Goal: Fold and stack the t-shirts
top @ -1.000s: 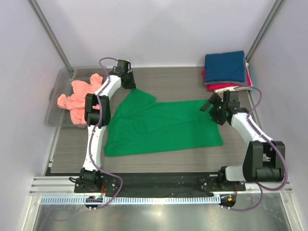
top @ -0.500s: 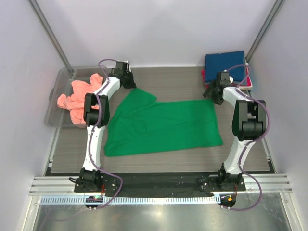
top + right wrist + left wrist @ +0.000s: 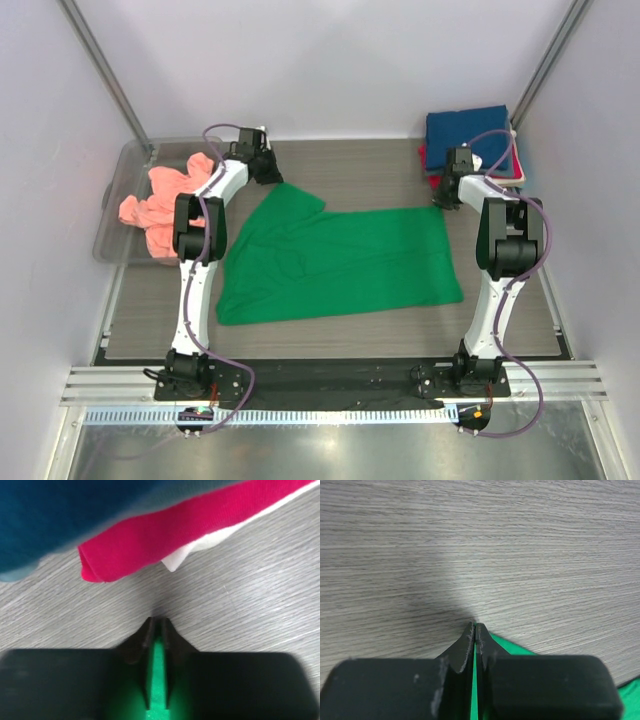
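A bright green t-shirt [image 3: 340,260] lies spread flat in the middle of the table. My left gripper [image 3: 271,176] is down at its far left corner, shut on the green t-shirt, with a sliver of green cloth [image 3: 476,680] between the jaws [image 3: 475,625]. At the far right corner my right gripper [image 3: 441,198] is likewise shut on green cloth [image 3: 158,680], seen between its jaws [image 3: 156,620]. Just beyond it sits a folded stack: navy blue t-shirt [image 3: 466,132] [image 3: 75,510] on top, red [image 3: 175,530] below it, then cream-white [image 3: 200,545].
A clear plastic bin [image 3: 113,238] stands at the far left of the table and holds a crumpled salmon-pink t-shirt [image 3: 155,205]. White walls close in on both sides. The folded stack lies very close behind the right gripper.
The right arm swung from the shirt's right side up to its far right corner and closed on the cloth. The left gripper closed on the far left corner.
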`<state>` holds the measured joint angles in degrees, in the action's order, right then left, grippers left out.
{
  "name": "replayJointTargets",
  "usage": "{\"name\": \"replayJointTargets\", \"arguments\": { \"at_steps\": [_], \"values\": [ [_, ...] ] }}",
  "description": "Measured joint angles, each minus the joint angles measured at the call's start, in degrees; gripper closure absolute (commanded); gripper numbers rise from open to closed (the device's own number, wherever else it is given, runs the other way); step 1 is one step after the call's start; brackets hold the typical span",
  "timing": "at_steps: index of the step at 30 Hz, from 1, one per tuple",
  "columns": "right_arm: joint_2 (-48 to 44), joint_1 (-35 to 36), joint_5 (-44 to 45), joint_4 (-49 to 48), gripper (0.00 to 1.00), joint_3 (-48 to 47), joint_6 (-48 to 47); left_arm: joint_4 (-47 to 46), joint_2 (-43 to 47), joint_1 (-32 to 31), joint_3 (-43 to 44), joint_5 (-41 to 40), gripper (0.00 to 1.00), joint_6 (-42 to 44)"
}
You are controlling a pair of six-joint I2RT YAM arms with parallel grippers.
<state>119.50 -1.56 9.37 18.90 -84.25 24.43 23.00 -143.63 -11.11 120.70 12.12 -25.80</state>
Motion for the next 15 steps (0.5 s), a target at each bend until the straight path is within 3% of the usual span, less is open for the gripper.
{"name": "replayJointTargets", "arguments": {
  "at_steps": [1, 7, 15],
  "values": [
    [0.0, 0.0, 0.0, -0.2, 0.99, 0.2, 0.0, 0.0, 0.0, 0.0, 0.0, 0.0, 1.0, -0.3],
    [-1.4, 0.0, -0.1, -1.9, 0.99, 2.6, 0.1, 0.5, 0.5, 0.2, -0.4, 0.3, 1.0, -1.3],
    [-6.7, 0.2, -1.8, 0.0, 0.99, 5.5, 0.6, 9.2, 8.3, 0.2, -6.9, -0.1, 1.0, -1.3]
  ]
}}
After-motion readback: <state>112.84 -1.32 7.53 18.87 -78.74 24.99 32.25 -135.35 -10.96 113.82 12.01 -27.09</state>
